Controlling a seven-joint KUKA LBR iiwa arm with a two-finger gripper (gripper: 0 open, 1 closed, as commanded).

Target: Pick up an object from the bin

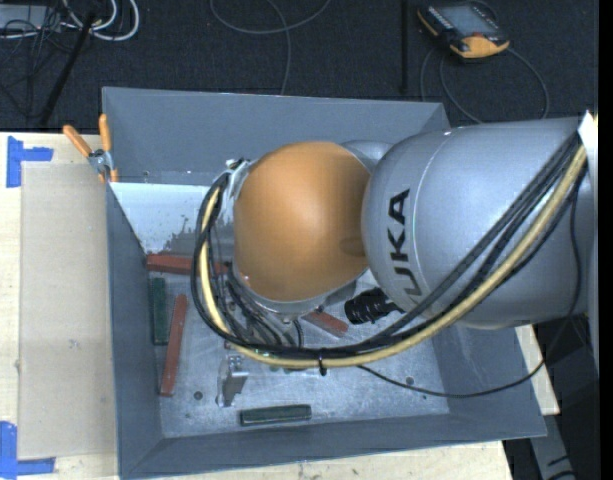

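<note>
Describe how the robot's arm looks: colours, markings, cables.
The rounded silver-grey metal arm carries black lettering, of which "UKA" is readable. A smooth orange dome cover caps its wrist. Cream-yellow and black cables run along the arm and loop under the dome.

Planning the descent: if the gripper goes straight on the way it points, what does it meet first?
Likely bare bin floor: the gripper points down into a gap between the reddish-brown stick and the dark bar, touching neither. Its height above the floor is unclear.
</note>
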